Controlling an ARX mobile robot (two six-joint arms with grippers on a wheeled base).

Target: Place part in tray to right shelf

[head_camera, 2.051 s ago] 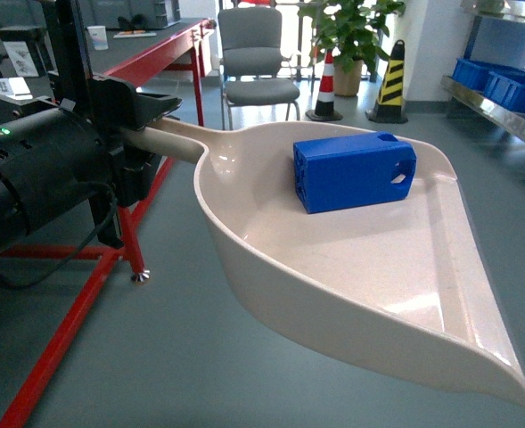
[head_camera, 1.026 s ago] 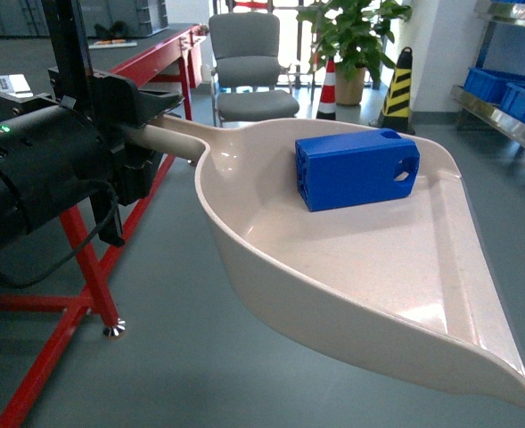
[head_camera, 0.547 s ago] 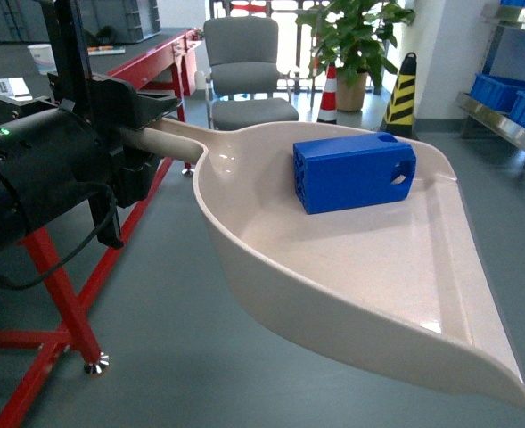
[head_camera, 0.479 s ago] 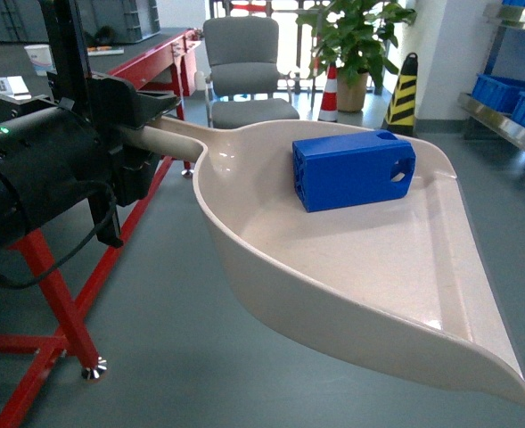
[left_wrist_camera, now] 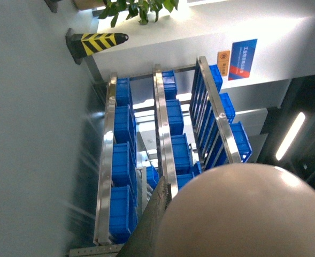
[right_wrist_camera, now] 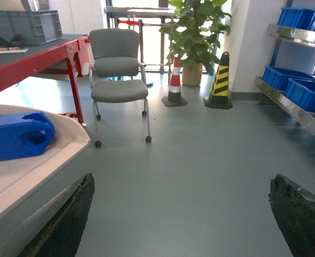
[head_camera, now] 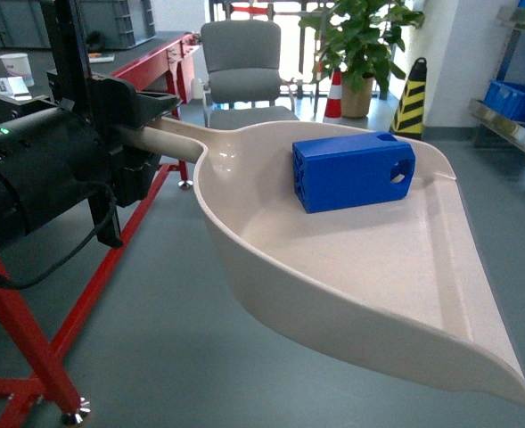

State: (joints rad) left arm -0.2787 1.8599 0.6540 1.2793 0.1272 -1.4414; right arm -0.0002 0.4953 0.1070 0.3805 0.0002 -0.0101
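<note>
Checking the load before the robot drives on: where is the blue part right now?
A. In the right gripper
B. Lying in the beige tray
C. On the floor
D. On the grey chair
B: the part lies on its side inside the tray, near its back wall.

The beige tray point(head_camera: 351, 267) carries the blue part point(head_camera: 353, 171). It lies at the far end, near the handle. Grey floor point(head_camera: 155, 339) spreads below.
</note>
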